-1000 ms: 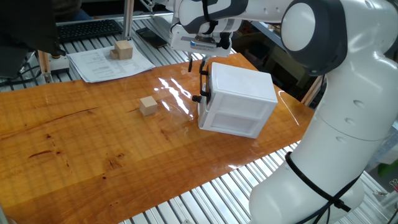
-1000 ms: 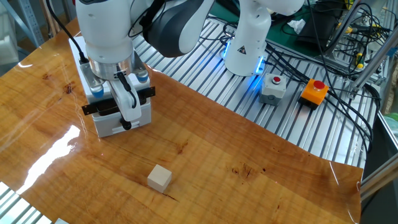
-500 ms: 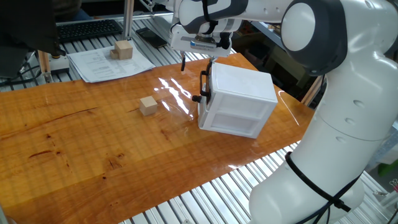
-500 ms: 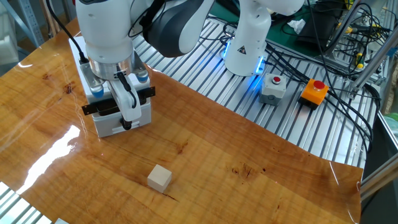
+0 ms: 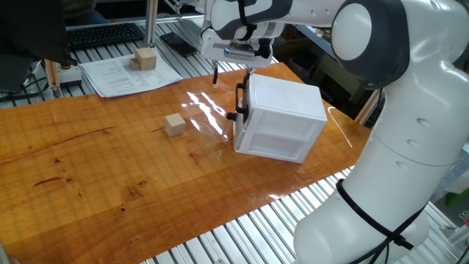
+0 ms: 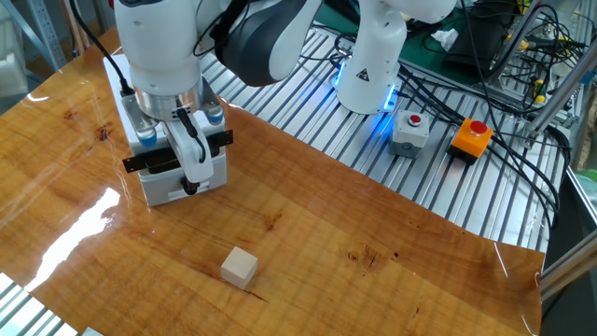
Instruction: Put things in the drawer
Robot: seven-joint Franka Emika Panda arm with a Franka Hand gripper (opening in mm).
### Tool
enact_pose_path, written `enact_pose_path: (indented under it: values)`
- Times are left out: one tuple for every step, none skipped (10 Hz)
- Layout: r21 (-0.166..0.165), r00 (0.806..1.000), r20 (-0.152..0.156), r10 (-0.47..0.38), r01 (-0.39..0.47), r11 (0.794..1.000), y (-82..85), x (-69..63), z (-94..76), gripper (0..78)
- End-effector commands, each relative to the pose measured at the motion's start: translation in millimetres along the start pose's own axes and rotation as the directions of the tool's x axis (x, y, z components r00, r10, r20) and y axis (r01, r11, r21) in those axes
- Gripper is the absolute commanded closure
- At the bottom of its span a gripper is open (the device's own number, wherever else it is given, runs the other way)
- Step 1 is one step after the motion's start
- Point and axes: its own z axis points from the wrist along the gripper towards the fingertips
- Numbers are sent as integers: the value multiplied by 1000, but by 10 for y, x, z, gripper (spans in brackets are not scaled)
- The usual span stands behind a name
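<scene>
Evidently the gripper has just let go of the drawer's handle. The two-finger gripper (image 5: 229,71) hangs at the front face of the white boxy cabinet (image 5: 286,117), right by the black bar handle (image 5: 240,100) of its sliding white plastic drawer (image 6: 177,177). From one fixed view the fingers appear spread, one dark fingertip (image 5: 215,75) standing clear of the handle at about its ten o'clock and the other close against the bar; from the other fixed view the white hand body hides the middle of the bar. The jaws do not pinch the handle, and they carry no cube.

The drawer looks pushed in, flush with the cabinet. One small light-tan wooden cube (image 5: 174,124) rests on the glossy orange-brown wooden table (image 5: 88,176), well apart from the cabinet at roughly its nine o'clock in that view. A second such cube (image 5: 144,58) sits on a white sheet of paper (image 5: 124,73) further off, toward eleven o'clock.

Judging by this, nothing has yet gone in. The next move calls for backing the open gripper away from the bar, without dragging the light cabinet along.
</scene>
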Motion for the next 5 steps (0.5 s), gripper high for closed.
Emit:
enact_pose_path:
  values:
    - [-8, 1000, 0, 17, -17, 1000, 108, 67, 8, 1]
    - [-8, 1000, 0, 17, -17, 1000, 109, 66, 14, 1]
    - [-8, 1000, 0, 19, -19, 1000, 113, 66, 38, 1]
    - [-9, 1000, 4, 20, -20, 1000, 119, 64, 82, 1]
    - [-8, 1000, 8, 23, -23, 1000, 123, 63, 122, 1]
